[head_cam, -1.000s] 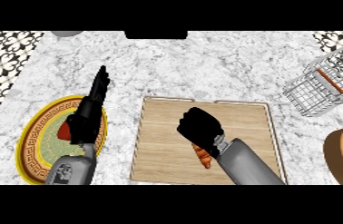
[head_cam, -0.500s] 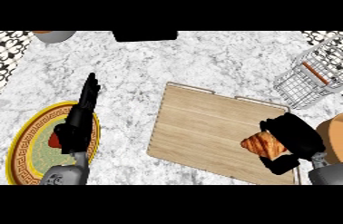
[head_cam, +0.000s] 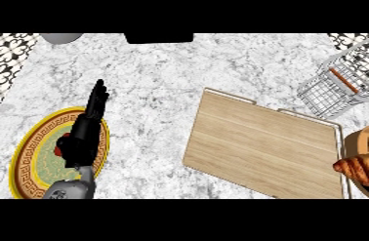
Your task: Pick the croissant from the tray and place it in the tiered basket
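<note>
One hand [head_cam: 81, 137] open over plate [head_cam: 29, 152]; croissant [head_cam: 353, 168] at right edge, right hand unseen.

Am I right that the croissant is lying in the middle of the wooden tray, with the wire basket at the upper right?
Not quite. The head view shows the croissant at the right edge, off the wooden tray, whose middle is bare. The wire basket is indeed at the upper right.

Black left hand [head_cam: 81, 137], grey forearm [head_cam: 71, 190]
</note>
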### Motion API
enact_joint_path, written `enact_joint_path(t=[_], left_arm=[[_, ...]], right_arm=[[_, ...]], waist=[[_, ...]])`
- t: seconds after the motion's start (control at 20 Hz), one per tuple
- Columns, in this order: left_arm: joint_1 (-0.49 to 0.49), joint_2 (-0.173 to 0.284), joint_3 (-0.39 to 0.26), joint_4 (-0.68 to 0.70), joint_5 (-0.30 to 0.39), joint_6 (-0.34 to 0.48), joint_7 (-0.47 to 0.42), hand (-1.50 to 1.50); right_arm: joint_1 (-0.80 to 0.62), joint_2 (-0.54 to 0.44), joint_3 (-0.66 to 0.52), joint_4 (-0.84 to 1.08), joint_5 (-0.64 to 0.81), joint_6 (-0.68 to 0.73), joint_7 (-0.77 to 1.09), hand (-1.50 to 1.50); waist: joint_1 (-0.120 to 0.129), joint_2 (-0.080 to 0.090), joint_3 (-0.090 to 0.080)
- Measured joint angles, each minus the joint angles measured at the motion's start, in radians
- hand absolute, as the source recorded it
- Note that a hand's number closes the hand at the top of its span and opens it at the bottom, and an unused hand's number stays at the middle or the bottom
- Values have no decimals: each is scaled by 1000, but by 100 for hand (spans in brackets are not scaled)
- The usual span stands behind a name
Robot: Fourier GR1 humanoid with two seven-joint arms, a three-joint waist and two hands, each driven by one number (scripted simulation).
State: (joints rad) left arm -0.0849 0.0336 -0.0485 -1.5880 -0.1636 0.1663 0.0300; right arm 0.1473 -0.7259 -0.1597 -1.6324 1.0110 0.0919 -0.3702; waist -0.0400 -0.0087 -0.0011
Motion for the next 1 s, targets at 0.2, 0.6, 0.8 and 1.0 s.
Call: enact_joint_path(t=[0.2, 0.6, 0.8, 1.0], left_arm=[[-5, -2, -6, 3, -6, 0, 7, 0], [-34, -5, -8, 7, -10, -2, 24, 0], [-49, -13, -17, 22, -16, -2, 20, 0], [-68, -23, -24, 26, -20, 5, 31, 0]], right_arm=[[19, -62, -177, -115, -164, 108, -13, 150], [-16, -184, -498, -223, -447, 422, 42, 150], [-122, -220, -546, -176, -577, 560, 130, 150], [-227, -219, -542, -123, -684, 642, 229, 150]], waist=[[2, 0, -1], [19, 3, -1], [34, 6, -1], [42, 8, 0]])
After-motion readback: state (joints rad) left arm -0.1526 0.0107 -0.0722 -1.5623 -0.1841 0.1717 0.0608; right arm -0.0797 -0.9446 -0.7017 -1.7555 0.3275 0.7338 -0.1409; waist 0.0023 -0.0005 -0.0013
